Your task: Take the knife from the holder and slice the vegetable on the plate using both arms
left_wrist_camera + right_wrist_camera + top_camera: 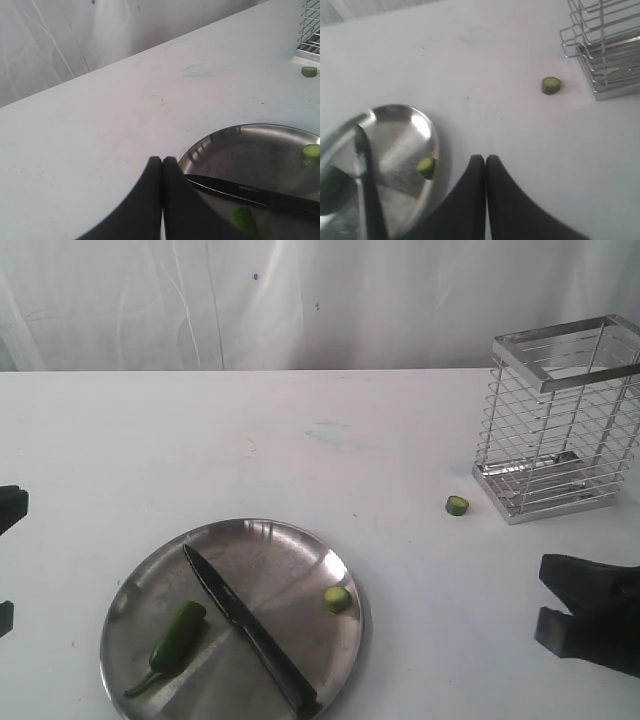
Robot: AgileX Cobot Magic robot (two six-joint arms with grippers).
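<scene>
Behind everything, saw a white curtain (300, 300) closing off the room. Below it, saw a plain white table (300, 430), smooth and faintly smudged, likely slick under steel.

Far right, found the holder (520, 440) upright, with no knife in it. Near left, found the plate (280, 570), shiny, scuffed and shallow; judged it apt to slide if pushed.

Noted the right claw (485, 161) near right, well apart from the plate, pinched tight on nothing. Noted the left claw (162, 165) at the left edge, not quite closed.

Found the knife (245, 625) lying diagonally across the plate, tip far-left, handle at the near rim. Judged it light, stiff and slippery on metal, best taken by the black handle.

Found the vegetable (178, 635) just left of the blade, stem toward the near side. Judged it soft, round and prone to roll, best pinned mid-body.

Spotted one slice (337, 598) at the plate's right side and a second slice (457, 505) on the table near the holder.
</scene>
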